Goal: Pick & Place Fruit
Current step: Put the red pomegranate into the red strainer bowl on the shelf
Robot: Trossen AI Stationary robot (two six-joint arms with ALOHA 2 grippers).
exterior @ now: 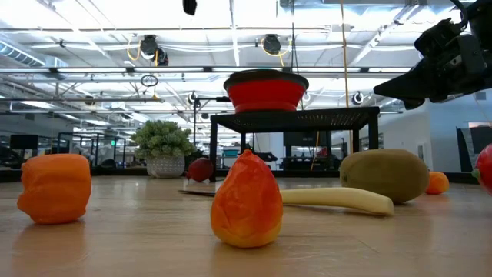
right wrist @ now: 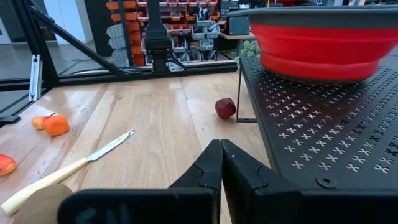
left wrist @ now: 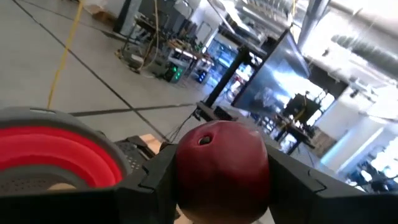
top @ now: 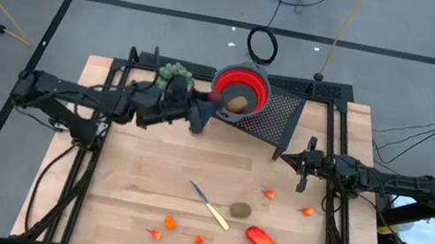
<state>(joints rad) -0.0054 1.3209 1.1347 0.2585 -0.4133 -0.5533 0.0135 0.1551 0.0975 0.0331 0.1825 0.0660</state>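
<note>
Holding a dark red fruit (left wrist: 222,169) clamped, the left end effector (top: 206,113) hovers beside the red bowl (top: 256,81) at the tabletop's far edge, ready to drop it in; the right end effector (top: 304,175) waits clenched, empty.

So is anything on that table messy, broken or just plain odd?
Nothing looks broken or spilled. The fruit pieces are simply scattered around the knife on the table. One dark red fruit lies alone on the boards beside the black rack, apart from the rest. The left hand holds another by the red bowl.

Two dark jointed arms (top: 95,101) — matte black, blocky end effectors (right wrist: 221,163).
</note>
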